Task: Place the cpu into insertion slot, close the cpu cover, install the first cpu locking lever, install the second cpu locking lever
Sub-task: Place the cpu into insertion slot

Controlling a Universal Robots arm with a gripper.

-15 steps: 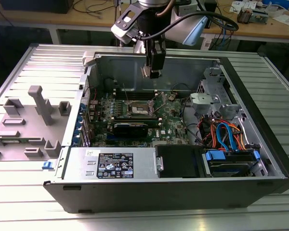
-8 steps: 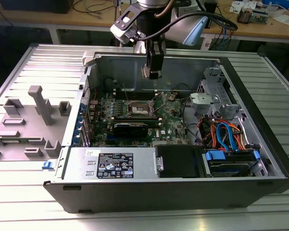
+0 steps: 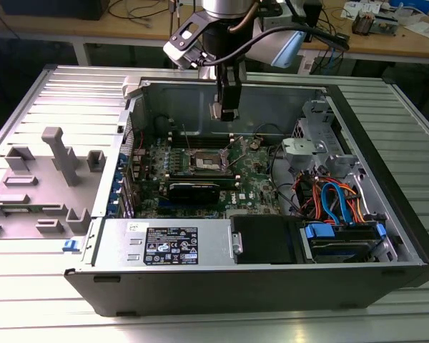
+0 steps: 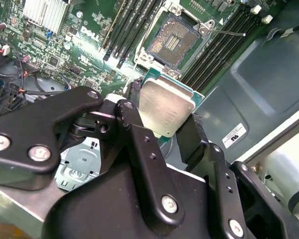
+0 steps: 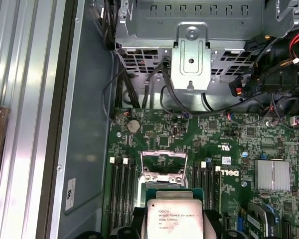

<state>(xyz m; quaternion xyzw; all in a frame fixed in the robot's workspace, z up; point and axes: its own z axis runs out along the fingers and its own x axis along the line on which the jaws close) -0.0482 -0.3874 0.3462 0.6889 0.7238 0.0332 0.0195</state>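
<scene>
The cpu is off the board, clamped by its edges between the black fingers of the gripper, its silver top plain in the second wrist view. It hangs above the green motherboard, near the insertion slot — whose dark pin field lies bare — inside the open computer case.

One cpu, one insertion slot, one green board, one computer case
</scene>
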